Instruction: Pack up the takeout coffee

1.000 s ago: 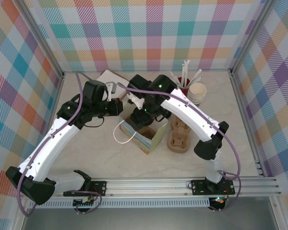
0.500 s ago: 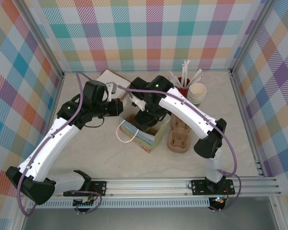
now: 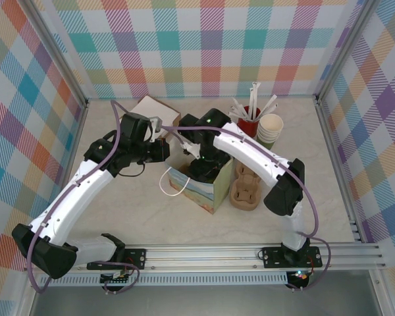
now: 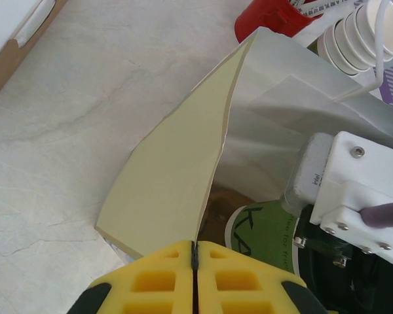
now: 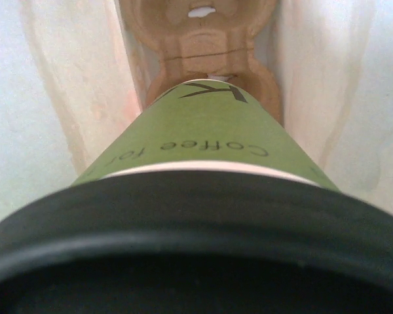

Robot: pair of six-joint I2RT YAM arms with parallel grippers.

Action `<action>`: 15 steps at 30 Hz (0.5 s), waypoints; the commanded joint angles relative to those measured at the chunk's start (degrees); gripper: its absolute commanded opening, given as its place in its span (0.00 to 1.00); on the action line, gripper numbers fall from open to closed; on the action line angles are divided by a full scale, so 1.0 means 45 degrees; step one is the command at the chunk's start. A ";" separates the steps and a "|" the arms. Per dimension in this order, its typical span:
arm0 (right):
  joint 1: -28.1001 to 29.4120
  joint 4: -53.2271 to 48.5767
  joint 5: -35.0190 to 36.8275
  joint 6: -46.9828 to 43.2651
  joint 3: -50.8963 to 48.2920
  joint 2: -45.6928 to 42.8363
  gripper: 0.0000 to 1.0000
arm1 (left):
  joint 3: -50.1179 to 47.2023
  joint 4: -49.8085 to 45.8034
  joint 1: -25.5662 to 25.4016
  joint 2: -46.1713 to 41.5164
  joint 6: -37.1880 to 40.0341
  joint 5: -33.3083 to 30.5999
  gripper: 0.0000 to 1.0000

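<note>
The takeout coffee (image 5: 203, 137) is an olive-green paper cup with a black lid. It hangs inside the paper bag (image 3: 209, 192), just above a brown pulp carrier (image 5: 206, 46) on the bag's floor. My right gripper (image 3: 201, 168) reaches down into the bag and is shut on the cup; its fingers are hidden behind the lid. In the left wrist view the cup (image 4: 262, 237) shows beside the right gripper's white body (image 4: 354, 176). My left gripper (image 4: 194, 252) is shut on the bag's upper edge (image 4: 213, 163), its yellow pads (image 4: 150, 278) pressed together on the paper, holding the mouth open.
A second brown pulp carrier (image 3: 245, 187) lies right of the bag. Behind it stand a red cup of wrapped straws (image 3: 251, 113) and a stack of cream cups (image 3: 271, 127). A white box (image 3: 151, 108) sits at the back left. The bag's white handle (image 3: 168, 184) loops out left.
My right gripper has gone down into the bag with the cup. The bag has come more upright, and my left gripper has kept hold of its edge.
</note>
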 commanded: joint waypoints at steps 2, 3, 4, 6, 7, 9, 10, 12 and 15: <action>-0.0129 -0.0561 -0.0181 -0.0513 -0.0216 -0.0136 0.75 | -0.0196 -0.0044 0.0069 -0.0053 -0.0256 -0.0123 0.08; -0.0121 -0.0538 -0.0186 -0.0558 -0.0215 -0.0110 0.75 | -0.0196 -0.0042 0.0070 -0.0061 -0.0240 -0.0102 0.08; -0.0124 -0.0512 -0.0188 -0.0575 -0.0216 -0.0088 0.76 | -0.0215 -0.0043 0.0070 -0.0058 -0.0227 -0.0111 0.09; -0.0149 -0.0485 -0.0141 -0.0610 -0.0233 0.0000 0.75 | -0.0216 -0.0042 0.0070 -0.0071 -0.0228 -0.0112 0.09; -0.0145 -0.0449 -0.0111 -0.0635 -0.0264 0.0025 0.75 | -0.0215 -0.0051 0.0070 -0.0077 -0.0227 -0.0119 0.09; -0.0156 -0.0297 -0.0071 -0.0685 -0.0399 0.0050 0.75 | -0.0206 -0.0033 0.0070 -0.0080 -0.0232 -0.0120 0.09; -0.0148 -0.0200 -0.0030 -0.0703 -0.0472 0.0067 0.75 | -0.0213 -0.0042 0.0070 -0.0050 -0.0239 -0.0130 0.09; -0.0152 -0.0079 0.0001 -0.0733 -0.0609 0.0089 0.75 | -0.0215 -0.0046 0.0070 -0.0048 -0.0229 -0.0122 0.09; -0.0157 0.0130 0.0061 -0.0857 -0.0851 0.0060 0.75 | -0.0211 -0.0044 0.0080 -0.0059 -0.0225 -0.0119 0.09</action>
